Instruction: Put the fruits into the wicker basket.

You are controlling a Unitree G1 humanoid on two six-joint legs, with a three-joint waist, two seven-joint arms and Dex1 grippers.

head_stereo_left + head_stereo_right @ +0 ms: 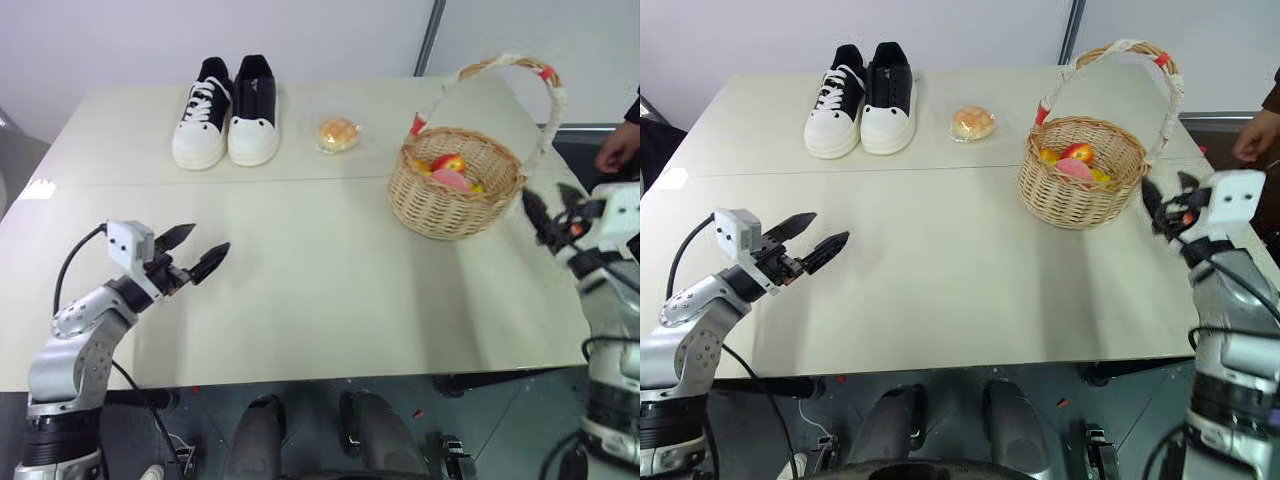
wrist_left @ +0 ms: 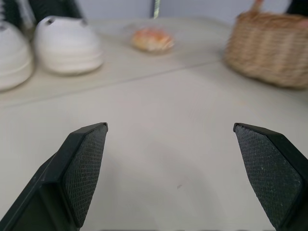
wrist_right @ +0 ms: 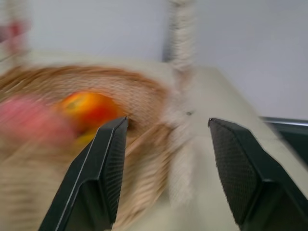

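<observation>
The wicker basket (image 1: pixel 440 212) stands on the right part of the table, its tall wrapped handle (image 1: pixel 551 100) arching over it. The fruits lie inside: the red-orange-and-yellow mango (image 1: pixel 448 163), the pinkish peach (image 1: pixel 453 181) in front of it and some yellow fruit beside them. My right gripper (image 1: pixel 549 208) is just to the right of the basket, beside its rim, open with nothing between its fingers (image 3: pixel 103 168); its wrist view looks at the basket wall and the mango (image 3: pixel 86 109). My left gripper (image 1: pixel 208 240) hovers low over the table's left front, wide open and empty, pointing toward the middle.
A pair of black-and-white shoes (image 1: pixel 226 122) sits at the back left, with a plastic-wrapped orange bun (image 1: pixel 339 134) between them and the basket. A person's hand (image 1: pixel 618 150) shows at the right edge, beyond the table's corner.
</observation>
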